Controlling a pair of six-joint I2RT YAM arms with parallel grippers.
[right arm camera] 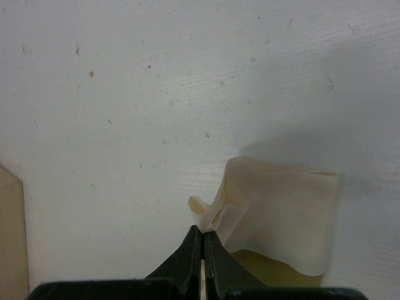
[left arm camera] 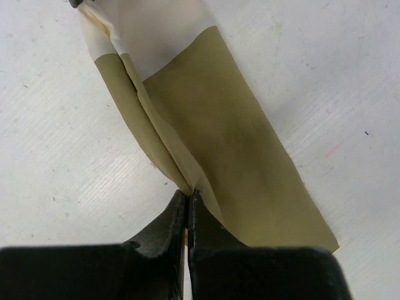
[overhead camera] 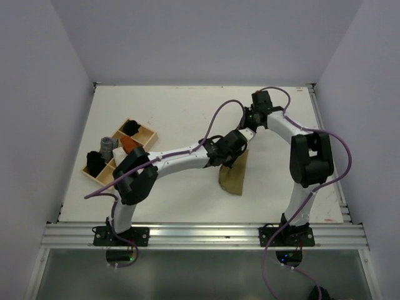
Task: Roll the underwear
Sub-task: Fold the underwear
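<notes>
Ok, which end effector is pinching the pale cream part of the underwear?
The right end effector: its shut tips clamp cream fabric of the underwear. The left end effector pinches an olive fold instead.

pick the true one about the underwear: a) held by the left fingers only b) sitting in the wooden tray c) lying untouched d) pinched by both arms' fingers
d: the left fingers are shut on an olive fold of the underwear, and the right fingers are shut on its cream edge.
</notes>
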